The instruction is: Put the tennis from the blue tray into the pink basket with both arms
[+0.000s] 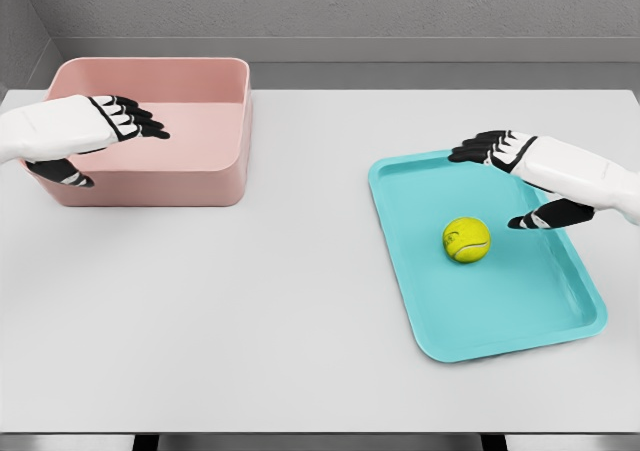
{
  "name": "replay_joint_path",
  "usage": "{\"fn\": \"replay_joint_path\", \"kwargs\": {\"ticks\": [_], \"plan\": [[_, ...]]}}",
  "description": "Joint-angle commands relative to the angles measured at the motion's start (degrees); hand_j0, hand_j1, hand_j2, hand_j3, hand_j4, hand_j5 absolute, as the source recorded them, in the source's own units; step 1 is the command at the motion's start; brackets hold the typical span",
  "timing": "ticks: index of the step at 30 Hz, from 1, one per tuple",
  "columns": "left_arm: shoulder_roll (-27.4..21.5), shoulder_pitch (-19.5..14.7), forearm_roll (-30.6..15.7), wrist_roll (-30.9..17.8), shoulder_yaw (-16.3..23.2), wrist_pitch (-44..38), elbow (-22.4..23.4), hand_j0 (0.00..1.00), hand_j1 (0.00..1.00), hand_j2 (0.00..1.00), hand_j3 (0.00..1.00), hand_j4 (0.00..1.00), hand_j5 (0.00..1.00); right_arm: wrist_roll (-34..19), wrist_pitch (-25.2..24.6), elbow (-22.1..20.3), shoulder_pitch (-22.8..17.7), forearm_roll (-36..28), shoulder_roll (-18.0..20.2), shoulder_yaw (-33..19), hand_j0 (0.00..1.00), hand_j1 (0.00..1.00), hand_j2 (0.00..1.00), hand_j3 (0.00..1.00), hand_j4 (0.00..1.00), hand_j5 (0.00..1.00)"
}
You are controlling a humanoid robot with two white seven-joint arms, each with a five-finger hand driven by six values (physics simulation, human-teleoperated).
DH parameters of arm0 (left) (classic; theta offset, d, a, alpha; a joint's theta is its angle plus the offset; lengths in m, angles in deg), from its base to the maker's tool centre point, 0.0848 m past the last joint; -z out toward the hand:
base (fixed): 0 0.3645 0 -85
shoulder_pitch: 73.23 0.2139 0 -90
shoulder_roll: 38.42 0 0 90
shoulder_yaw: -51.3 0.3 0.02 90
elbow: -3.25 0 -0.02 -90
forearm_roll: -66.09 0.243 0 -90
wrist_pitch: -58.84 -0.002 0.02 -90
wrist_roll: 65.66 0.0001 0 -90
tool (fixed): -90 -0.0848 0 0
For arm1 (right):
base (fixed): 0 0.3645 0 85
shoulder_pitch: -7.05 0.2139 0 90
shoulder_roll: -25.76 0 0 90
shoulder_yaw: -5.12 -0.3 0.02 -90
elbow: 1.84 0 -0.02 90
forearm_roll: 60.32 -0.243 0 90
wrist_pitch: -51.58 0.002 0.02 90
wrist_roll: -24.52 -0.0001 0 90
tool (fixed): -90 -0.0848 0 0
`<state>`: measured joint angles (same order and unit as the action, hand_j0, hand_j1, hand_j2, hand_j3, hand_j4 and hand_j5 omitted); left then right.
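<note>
A: Nearest the camera, lower right of the frame: blue tray (480, 336), flat on the white table (250, 321), long axis tilted slightly against the table edge.

B: Ball position?

A: Tennis ball (466, 240), yellow-green, sits on the tray floor about mid-tray, a little toward the tray's upper half. Clear of all tray rims.

B: Right hand relative to it?

A: Right hand (520, 176) enters from the right edge of the frame and hangs over the tray's upper right portion. Fingers extended toward frame left, thumb (535, 219) held apart below them, pointing roughly at the ball. Hand is spread, gripping nothing. Ball lies just below and left of the thumb tip in the frame; a visible gap separates them, no contact.

B: Left side?

A: Left hand (95, 131) enters from the left edge, upper left of the frame, over the left part of the pink basket (200, 186). Fingers straight, pointing frame right; also spread and holding nothing.

B: Basket contents?

A: Visible interior shows only pink floor and walls. Basket and tray stand well apart, bare table between them.
</note>
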<state>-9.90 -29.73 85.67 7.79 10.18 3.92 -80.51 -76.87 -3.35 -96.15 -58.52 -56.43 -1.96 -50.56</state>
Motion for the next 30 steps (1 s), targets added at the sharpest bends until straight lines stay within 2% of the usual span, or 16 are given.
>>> {"fn": "replay_joint_path", "kwargs": {"ticks": [1, 5, 7, 8, 10, 12, 15, 17, 19, 22, 23, 25, 28, 30], "plan": [[-0.2, 0.1, -0.3, 0.0, -0.3, -0.1, -0.1, 1.00, 1.00, 1.00, 1.00, 1.00, 1.00, 0.1, -0.1, 0.1, 0.0, -0.5, 0.2, 0.0, 1.00, 1.00, 1.00, 1.00, 1.00, 1.00], [-0.2, 0.2, -0.2, 0.0, -0.4, -0.1, -0.2, 1.00, 1.00, 1.00, 1.00, 1.00, 1.00, 0.1, -0.1, 0.5, -0.9, 0.5, -0.1, 0.7, 1.00, 1.00, 1.00, 1.00, 1.00, 1.00], [-0.2, 0.3, -0.2, 0.0, -0.4, -0.1, -0.4, 1.00, 1.00, 1.00, 1.00, 1.00, 1.00, -0.2, -0.1, 1.2, -0.8, 4.7, 0.4, 1.0, 1.00, 1.00, 1.00, 1.00, 1.00, 1.00], [-0.3, 0.5, -0.1, 0.0, -0.4, -0.1, -1.3, 1.00, 1.00, 1.00, 1.00, 1.00, 1.00, -2.2, -0.1, 1.1, -0.5, 4.6, 0.5, 0.9, 1.00, 1.00, 1.00, 1.00, 1.00, 1.00], [-0.7, 1.1, 0.3, -0.1, -0.4, -0.1, -3.3, 1.00, 1.00, 1.00, 1.00, 1.00, 1.00, -10.0, -0.1, 1.0, -0.2, 3.8, 0.1, 1.0, 1.00, 1.00, 1.00, 1.00, 1.00, 1.00], [-1.3, 1.2, 0.5, -0.1, -0.4, -0.1, -4.3, 1.00, 1.00, 1.00, 1.00, 1.00, 1.00, -12.2, -0.1, 1.1, 1.8, 4.0, -0.1, 1.2, 1.00, 1.00, 1.00, 1.00, 1.00, 1.00], [-3.1, 2.5, 0.4, -0.4, -0.5, -0.1, -5.6, 1.00, 1.00, 1.00, 1.00, 1.00, 1.00, -12.8, -0.1, 1.3, 2.5, 4.6, -0.5, 2.5, 1.00, 1.00, 1.00, 1.00, 1.00, 1.00], [-3.8, 3.0, 0.3, -0.4, -0.9, -0.1, -5.7, 1.00, 1.00, 1.00, 1.00, 1.00, 1.00, -17.6, -0.1, 1.6, 2.8, 4.6, -2.9, 3.0, 1.00, 1.00, 1.00, 1.00, 1.00, 1.00], [-4.8, 3.3, 0.2, -0.4, -0.9, -0.1, -6.5, 1.00, 1.00, 1.00, 1.00, 1.00, 1.00, -19.9, -0.1, 1.8, 3.9, 4.8, -3.3, 3.2, 1.00, 1.00, 1.00, 1.00, 1.00, 1.00], [-5.2, 3.5, -0.2, -0.1, -0.9, -0.1, -7.4, 1.00, 1.00, 1.00, 1.00, 1.00, 1.00, -20.4, -0.1, 2.4, 4.5, 6.5, -5.2, 3.3, 1.00, 1.00, 1.00, 1.00, 1.00, 1.00], [-5.3, 4.7, -1.3, -0.1, -1.0, -0.1, -7.4, 1.00, 1.00, 1.00, 1.00, 1.00, 1.00, -20.4, -0.1, 2.5, 4.9, 7.4, -5.9, 3.3, 1.00, 1.00, 1.00, 1.00, 1.00, 1.00], [-6.0, 7.5, -5.2, 0.0, -1.8, -0.1, -7.3, 1.00, 1.00, 1.00, 1.00, 1.00, 1.00, -22.0, -0.1, 4.4, 5.4, 7.8, -7.7, 3.7, 1.00, 1.00, 1.00, 1.00, 1.00, 1.00], [-6.1, 8.4, -6.4, 0.2, -1.9, -0.1, -7.3, 1.00, 1.00, 1.00, 1.00, 1.00, 1.00, -22.3, -0.1, 7.7, 7.6, 9.6, -10.0, 5.3, 1.00, 1.00, 1.00, 1.00, 1.00, 1.00], [-6.6, 8.8, -7.5, 0.2, -1.9, -0.1, -7.2, 1.00, 1.00, 1.00, 1.00, 1.00, 1.00, -22.3, -0.1, 8.3, 7.8, 10.0, -10.4, 5.9, 1.00, 1.00, 1.00, 1.00, 1.00, 1.00]]}}
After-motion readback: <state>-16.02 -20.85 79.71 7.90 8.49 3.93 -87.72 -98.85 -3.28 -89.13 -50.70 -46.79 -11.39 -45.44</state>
